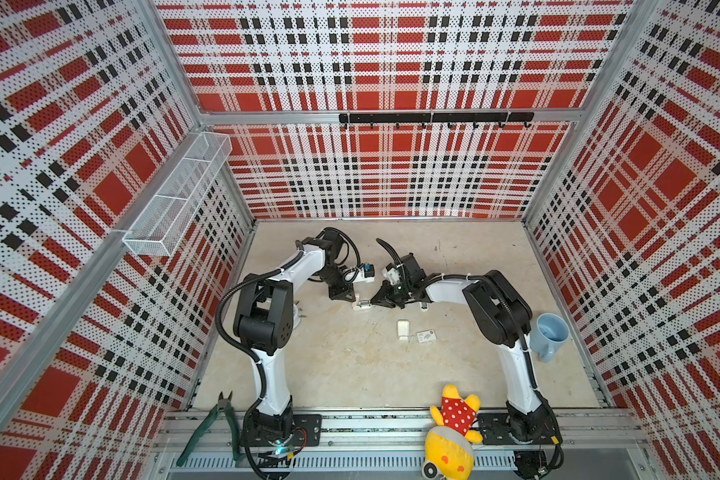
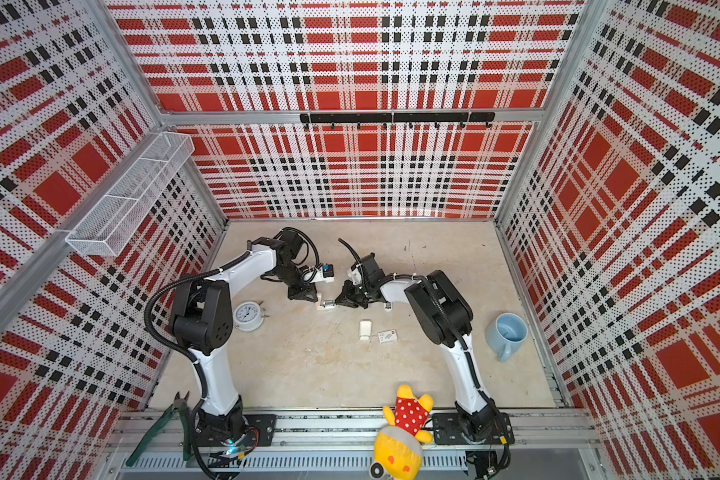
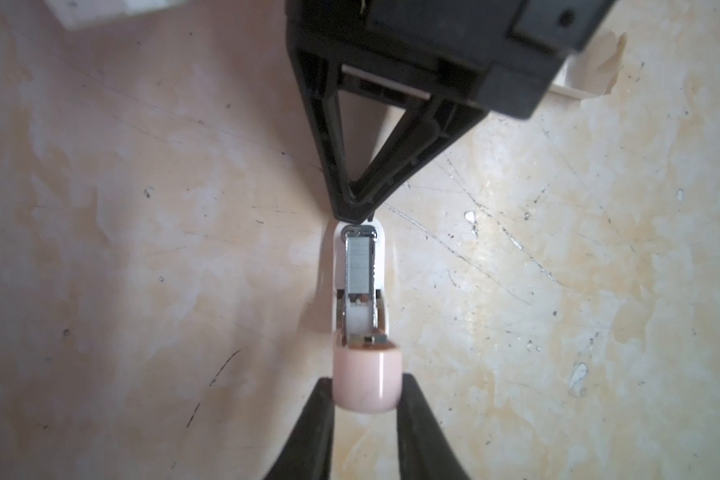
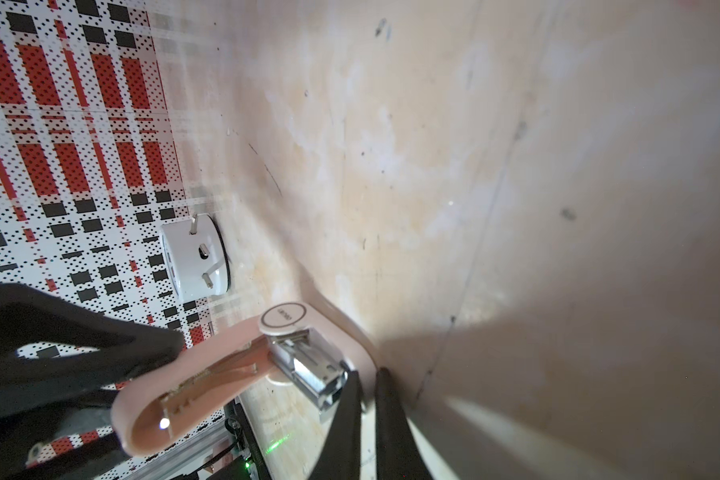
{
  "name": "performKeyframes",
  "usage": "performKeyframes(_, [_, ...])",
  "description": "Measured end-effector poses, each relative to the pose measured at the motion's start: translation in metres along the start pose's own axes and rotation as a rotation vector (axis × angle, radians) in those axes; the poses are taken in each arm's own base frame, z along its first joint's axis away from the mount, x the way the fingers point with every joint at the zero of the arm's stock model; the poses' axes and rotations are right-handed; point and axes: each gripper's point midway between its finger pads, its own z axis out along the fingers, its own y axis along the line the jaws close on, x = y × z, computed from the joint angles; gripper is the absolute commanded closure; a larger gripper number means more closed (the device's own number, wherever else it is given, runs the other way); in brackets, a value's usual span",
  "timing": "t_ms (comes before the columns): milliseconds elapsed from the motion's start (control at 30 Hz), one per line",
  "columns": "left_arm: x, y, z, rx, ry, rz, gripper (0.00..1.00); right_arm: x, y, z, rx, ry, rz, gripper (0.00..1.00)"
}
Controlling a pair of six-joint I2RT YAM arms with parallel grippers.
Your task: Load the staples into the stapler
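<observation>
silvery staples in pink stapler (open), left pincer open around its lid, right pincer together

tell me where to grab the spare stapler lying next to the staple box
Grip the spare stapler across its two long sides, mid-body, coming straight down from above. It lies flat with its long axis running front to back, so its narrow width likely suits the jaws; the staple box sits apart beside it, leaving finger room.
</observation>
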Motion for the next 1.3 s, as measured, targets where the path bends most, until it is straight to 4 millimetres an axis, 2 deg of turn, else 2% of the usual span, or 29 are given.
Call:
performKeyframes(167, [-0.010,-0.005,0.008,0.004,0.002,0.026,0.71,0.000,0.000,0.000,-0.001,0.000,-0.001,0.90])
performKeyframes(400, [-0.015,-0.016,0.018,0.038,0.013,0.037,0.68,0.003,0.002,0.002,-0.002,0.005,-0.006,0.91])
performKeyframes(700, [-0.015,-0.015,0.020,0.029,0.014,-0.012,0.57,0.002,0.003,0.002,-0.004,0.001,-0.008,0.91])
performKeyframes(933, [-0.013,-0.018,0.020,0.009,0.016,-0.078,0.57,0.002,0.002,0.002,-0.003,0.000,-0.009,0.91])
performKeyframes(1100, [-0.017,-0.025,0.019,-0.010,0.006,-0.097,0.52,0.002,0.002,0.003,-0.008,-0.004,-0.014,0.91])
performKeyframes(1300, [-0.020,-0.027,0.022,-0.043,0.006,-0.104,0.53,0.002,0.003,0.004,-0.013,-0.012,-0.023,0.91])
